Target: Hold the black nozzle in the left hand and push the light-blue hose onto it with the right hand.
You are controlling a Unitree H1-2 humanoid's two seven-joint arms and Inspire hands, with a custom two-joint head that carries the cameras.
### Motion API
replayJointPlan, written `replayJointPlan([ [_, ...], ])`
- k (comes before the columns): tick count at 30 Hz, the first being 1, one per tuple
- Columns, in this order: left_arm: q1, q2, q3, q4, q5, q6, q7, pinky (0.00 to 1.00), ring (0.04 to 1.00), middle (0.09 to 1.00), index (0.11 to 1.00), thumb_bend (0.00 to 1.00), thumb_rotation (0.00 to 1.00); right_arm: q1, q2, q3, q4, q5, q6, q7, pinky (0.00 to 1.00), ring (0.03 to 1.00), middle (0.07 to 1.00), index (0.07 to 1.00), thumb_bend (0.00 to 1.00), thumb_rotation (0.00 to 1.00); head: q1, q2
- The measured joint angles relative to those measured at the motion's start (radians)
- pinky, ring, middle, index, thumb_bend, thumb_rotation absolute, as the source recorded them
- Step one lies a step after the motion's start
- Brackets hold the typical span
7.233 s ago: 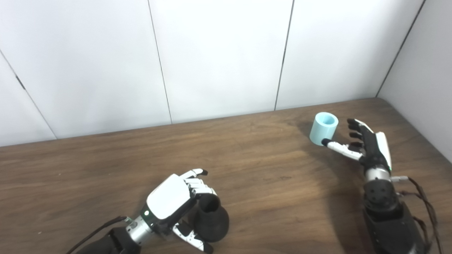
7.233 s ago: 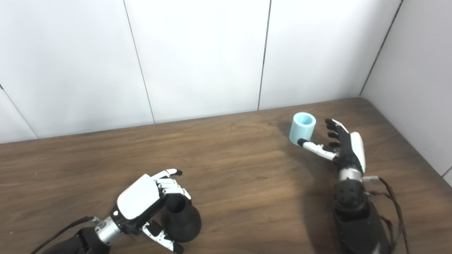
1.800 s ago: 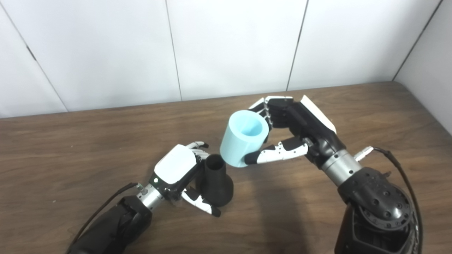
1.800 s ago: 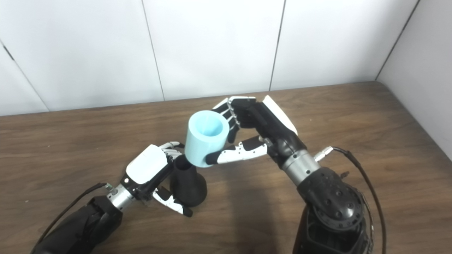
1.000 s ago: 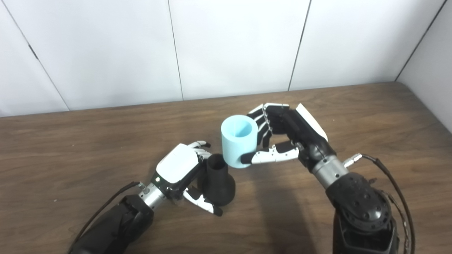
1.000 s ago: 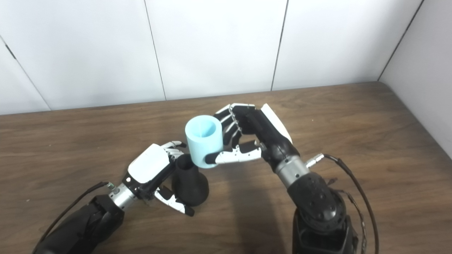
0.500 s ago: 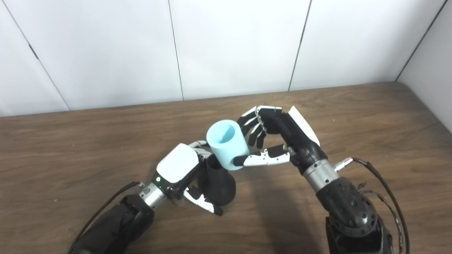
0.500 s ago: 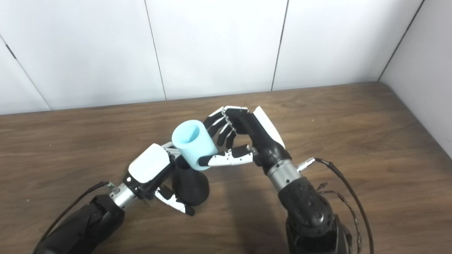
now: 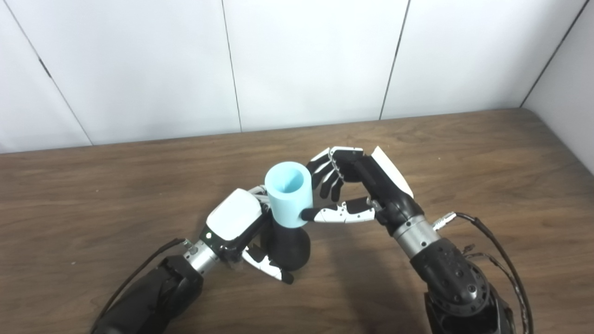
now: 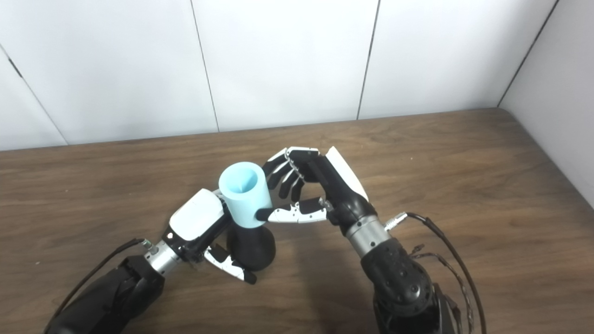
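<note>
Hose point(image 9: 288, 194) sits upright over the nozzle point(image 9: 285, 246) neck, pinched in your right hand point(image 9: 366, 185); your left hand point(image 9: 236, 222) grips the nozzle near the tabletop's point(image 9: 464, 153) front edge.

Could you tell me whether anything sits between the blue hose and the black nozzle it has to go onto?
Nothing visible does. The hose, held by the right hand, already sits over the neck of the nozzle, which the left hand grips on the table.
</note>
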Motion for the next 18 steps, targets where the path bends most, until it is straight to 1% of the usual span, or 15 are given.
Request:
replayJointPlan([
  [6,0.0,0.0,0.0,0.0,0.0,0.0,0.0,0.81,0.519,0.481,0.456,0.5,0.0,0.008,-0.007,0.022,0.0,-0.001,0.001,-0.004,0.26,0.374,0.472,0.543,0.51,0.0,0.0,0.003],
  [9,0.0,0.0,0.0,0.0,0.0,0.0,0.0,0.81,0.518,0.476,0.463,0.5,0.0,0.015,-0.013,0.027,0.0,-0.003,0.001,-0.008,0.25,0.37,0.47,0.542,0.51,0.0,-0.002,0.005],
  [13,0.0,0.0,0.0,0.0,0.0,0.0,0.0,0.81,0.524,0.482,0.453,0.5,0.0,0.025,-0.021,0.031,0.0,-0.005,0.001,-0.012,0.27,0.381,0.474,0.536,0.51,0.0,0.0,0.006],
  [18,0.0,0.0,0.0,0.0,0.0,0.0,0.0,0.82,0.523,0.488,0.447,0.5,0.0,0.032,-0.025,0.041,0.0,-0.014,0.001,-0.022,0.25,0.369,0.472,0.541,0.51,0.0,-0.002,0.009],
])
